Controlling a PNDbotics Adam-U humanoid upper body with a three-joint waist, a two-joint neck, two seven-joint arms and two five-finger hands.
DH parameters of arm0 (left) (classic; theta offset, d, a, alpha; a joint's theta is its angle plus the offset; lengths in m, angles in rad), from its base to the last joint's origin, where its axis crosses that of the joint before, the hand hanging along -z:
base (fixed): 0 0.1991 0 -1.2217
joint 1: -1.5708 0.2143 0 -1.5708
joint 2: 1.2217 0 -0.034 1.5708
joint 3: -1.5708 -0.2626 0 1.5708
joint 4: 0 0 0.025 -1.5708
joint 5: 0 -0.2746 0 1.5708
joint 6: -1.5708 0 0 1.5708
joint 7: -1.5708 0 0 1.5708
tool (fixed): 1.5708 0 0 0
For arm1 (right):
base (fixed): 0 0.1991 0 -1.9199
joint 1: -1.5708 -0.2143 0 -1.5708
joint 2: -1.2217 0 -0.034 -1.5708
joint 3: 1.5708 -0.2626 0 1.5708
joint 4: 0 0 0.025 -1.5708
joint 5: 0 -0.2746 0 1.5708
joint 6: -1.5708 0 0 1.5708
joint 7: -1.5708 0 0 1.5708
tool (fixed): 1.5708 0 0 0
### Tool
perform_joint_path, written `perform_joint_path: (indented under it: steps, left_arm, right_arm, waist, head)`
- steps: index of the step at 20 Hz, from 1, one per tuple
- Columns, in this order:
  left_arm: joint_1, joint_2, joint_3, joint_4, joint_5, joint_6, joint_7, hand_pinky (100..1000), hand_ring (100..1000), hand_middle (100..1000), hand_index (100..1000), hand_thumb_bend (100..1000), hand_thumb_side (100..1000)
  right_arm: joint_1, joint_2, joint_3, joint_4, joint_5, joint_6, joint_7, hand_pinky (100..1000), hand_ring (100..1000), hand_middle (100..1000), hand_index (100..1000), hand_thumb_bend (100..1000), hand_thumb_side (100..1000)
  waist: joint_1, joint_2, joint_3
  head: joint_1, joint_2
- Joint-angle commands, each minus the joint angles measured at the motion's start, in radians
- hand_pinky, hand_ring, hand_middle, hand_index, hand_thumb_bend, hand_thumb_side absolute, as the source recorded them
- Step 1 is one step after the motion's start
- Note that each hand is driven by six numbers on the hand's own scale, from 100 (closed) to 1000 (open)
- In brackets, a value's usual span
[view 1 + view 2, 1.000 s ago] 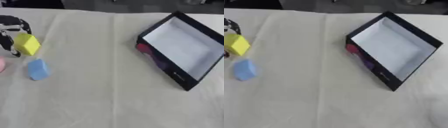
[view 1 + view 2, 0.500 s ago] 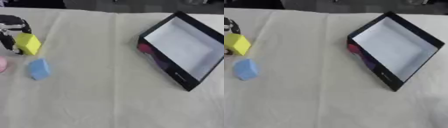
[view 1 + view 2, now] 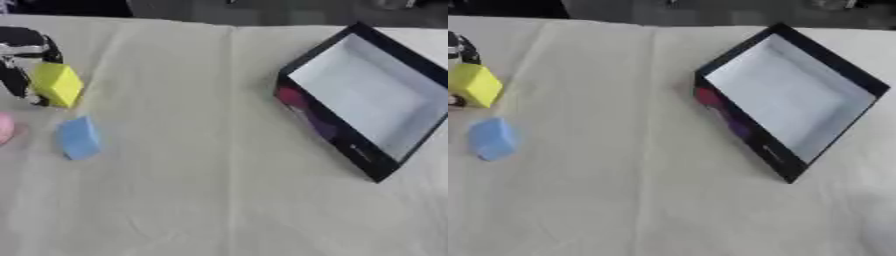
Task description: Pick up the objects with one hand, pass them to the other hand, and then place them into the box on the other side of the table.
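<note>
The left hand (image 3: 24,60) shows at about 9 to 10 o'clock of the left eye view, at the table's left edge, black with a silver joint. Its fingers (image 3: 15,80) curl down around a yellow block (image 3: 58,84), pinching it; the block sits tilted, and I cannot tell whether it rests on the cloth or is lifted just off it. The right hand shows in neither view.

Just below the yellow block, toward 8 o'clock, a blue block (image 3: 80,138) lies on the cloth (image 3: 201,180), apart from the hand. At the very left edge, at 9 o'clock, a bit of a pink thing (image 3: 4,127) shows, cut off by the frame.

The box (image 3: 372,102) lies at about 2 to 3 o'clock, well apart from the blocks, turned askew to the table. Its walls are black, with pink and purple print on the near outer wall, and its inside is white.
</note>
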Motion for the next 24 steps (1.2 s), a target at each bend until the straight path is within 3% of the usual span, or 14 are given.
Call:
perform_joint_path:
  steps: [1, 6, 7, 8, 12, 18, 20, 21, 24]
  left_arm:
    - [-0.027, 0.035, 0.005, -0.029, 0.020, -0.019, -0.007, 754, 686, 553, 538, 449, 100]
    - [-0.012, 0.041, 0.005, -0.069, 0.133, -0.027, 0.012, 761, 668, 535, 522, 301, 100]
    - [-0.007, 0.044, 0.003, -0.076, 0.166, -0.026, 0.003, 761, 668, 535, 522, 301, 100]
    - [-0.001, 0.042, 0.001, -0.081, 0.205, -0.028, -0.010, 767, 658, 527, 518, 207, 100]
    - [0.022, 0.046, -0.010, -0.110, 0.363, -0.025, -0.073, 764, 642, 520, 509, 100, 100]
    - [0.063, 0.047, -0.040, -0.197, 0.553, 0.018, -0.127, 754, 623, 510, 500, 100, 100]
    - [0.073, 0.045, -0.049, -0.228, 0.595, 0.041, -0.125, 757, 619, 508, 501, 100, 138]
    - [0.078, 0.042, -0.055, -0.244, 0.613, 0.050, -0.120, 759, 618, 507, 501, 100, 100]
    - [0.091, 0.023, -0.073, -0.287, 0.651, 0.073, -0.114, 757, 613, 504, 499, 100, 107]
  right_arm:
    - [0.003, -0.032, -0.006, -0.019, -0.004, -0.005, 0.000, 736, 926, 876, 989, 100, 609]
    - [0.002, -0.043, -0.008, -0.019, -0.009, -0.013, -0.001, 735, 928, 878, 990, 100, 602]
    - [0.001, -0.046, -0.009, -0.019, -0.011, -0.014, -0.002, 735, 928, 878, 990, 100, 602]
    - [-0.002, -0.056, -0.008, -0.019, -0.013, -0.019, -0.002, 736, 930, 880, 991, 100, 587]
    - [-0.021, -0.110, -0.003, -0.019, -0.030, -0.043, 0.003, 739, 931, 883, 989, 100, 537]
    - [-0.072, -0.209, 0.018, -0.019, -0.078, -0.058, 0.019, 743, 940, 896, 992, 100, 471]
    - [-0.092, -0.247, 0.026, -0.019, -0.087, -0.063, 0.025, 747, 944, 901, 992, 100, 429]
    - [-0.103, -0.266, 0.031, -0.019, -0.091, -0.066, 0.031, 748, 945, 902, 992, 100, 413]
    - [-0.142, -0.328, 0.049, -0.019, -0.099, -0.068, 0.051, 755, 951, 908, 993, 100, 355]
  waist:
    - [-0.013, -0.030, 0.002]
    - [-0.016, -0.036, 0.004]
    - [-0.016, -0.037, 0.004]
    - [-0.017, -0.040, 0.004]
    - [-0.019, -0.053, 0.004]
    - [-0.022, -0.069, 0.003]
    - [-0.023, -0.073, 0.003]
    - [-0.024, -0.075, 0.003]
    - [-0.025, -0.082, 0.003]
  head:
    - [-0.004, 0.000]
    - [-0.012, 0.006]
    - [-0.013, 0.008]
    - [-0.016, 0.012]
    - [-0.032, 0.024]
    - [-0.060, 0.041]
    - [-0.065, 0.046]
    - [-0.067, 0.048]
    - [-0.076, 0.055]
